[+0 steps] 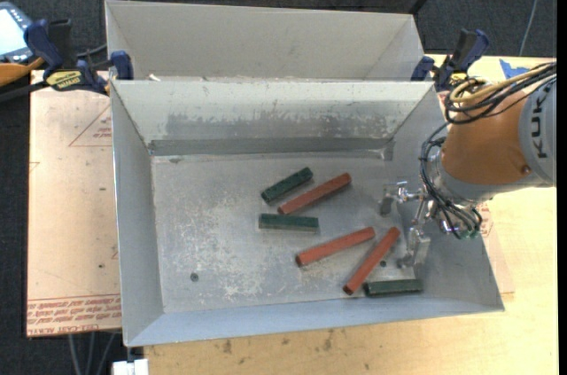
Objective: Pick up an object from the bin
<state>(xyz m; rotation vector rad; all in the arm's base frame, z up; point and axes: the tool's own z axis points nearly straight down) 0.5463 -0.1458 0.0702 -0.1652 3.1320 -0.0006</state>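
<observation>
The grey metal bin has sloped walls and a flat, scuffed floor. Six slim rectangular bars lie loose on that floor, none heaped on another.

The arm comes in over the right wall. Its wrist is wrapped in an orange cover, with a bunch of cables looped above it. Below the cover the hand hangs low over the right front part of the floor, close to the right wall. Whether the hand is spread or pressed together I cannot tell, and nothing can be seen pinched in it.

Nearest the hand is the slanted red bar. It runs from lower left to upper right, and its upper end is just beside the hand's tip. Just below the hand, along the foot of the front wall, lies the front green bar, dark and almost level, its left end touching or nearly touching the slanted red bar's lower end.

To the left lies the middle red bar, tilted slightly. Further back towards the centre are the upper red bar and the upper green bar, close together. The lower green bar lies level beneath them.
</observation>
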